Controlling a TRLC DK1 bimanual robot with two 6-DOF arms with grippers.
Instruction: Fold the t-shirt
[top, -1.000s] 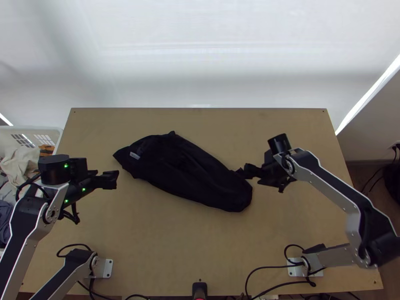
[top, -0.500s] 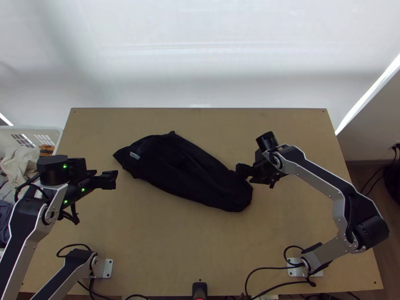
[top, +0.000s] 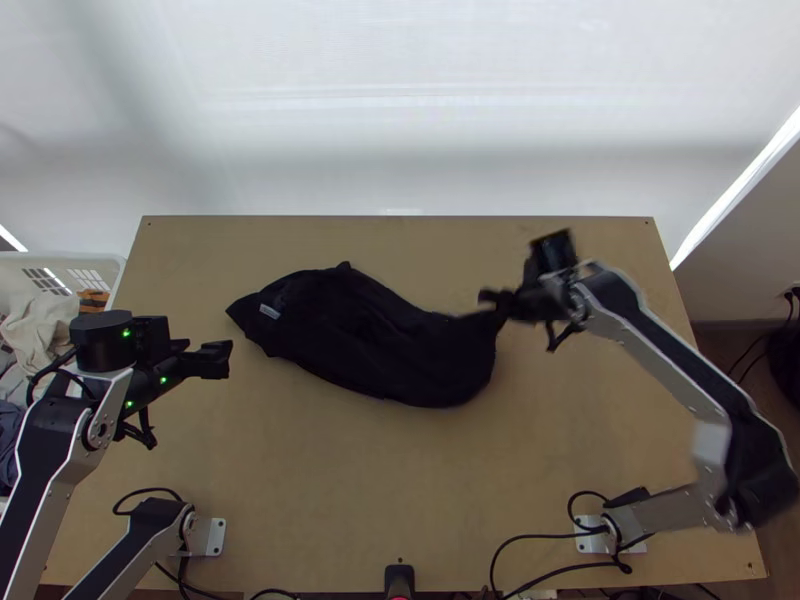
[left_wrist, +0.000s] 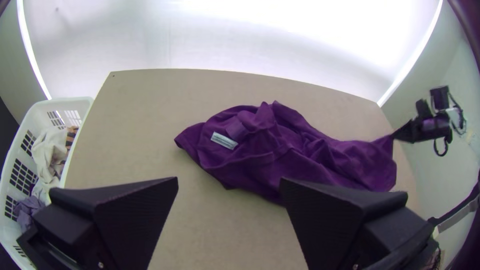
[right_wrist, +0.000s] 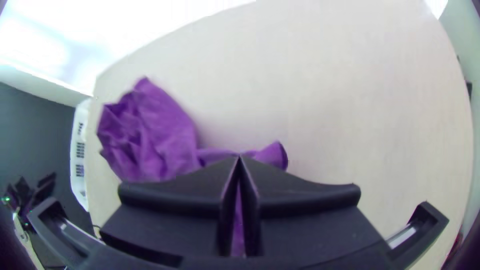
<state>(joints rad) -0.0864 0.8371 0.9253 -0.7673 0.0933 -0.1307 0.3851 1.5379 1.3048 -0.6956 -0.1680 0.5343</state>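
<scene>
The dark t-shirt (top: 370, 340) lies bunched in a long heap across the middle of the table, purple in the wrist views, with a pale label at its left part (left_wrist: 260, 145). My right gripper (top: 497, 302) is at its right end, and a raised bit of cloth runs up to the fingertips. In the right wrist view, my right gripper (right_wrist: 239, 162) is shut on the cloth (right_wrist: 150, 135). To the left of the shirt, apart from it, is my left gripper (top: 215, 360); in the left wrist view the left gripper (left_wrist: 227, 182) stands open with nothing between its fingers.
A white basket (left_wrist: 82, 106) with assorted cloths stands beyond the table's left edge. Bare wood of the table (top: 380, 500) lies in front of the shirt. Cables run near both arm bases, and a small black object (top: 399, 580) sits at the near edge.
Since half a second ago, my right gripper has shifted up the picture, lifting and drawing the shirt's right end with it. My left arm has hardly moved.
</scene>
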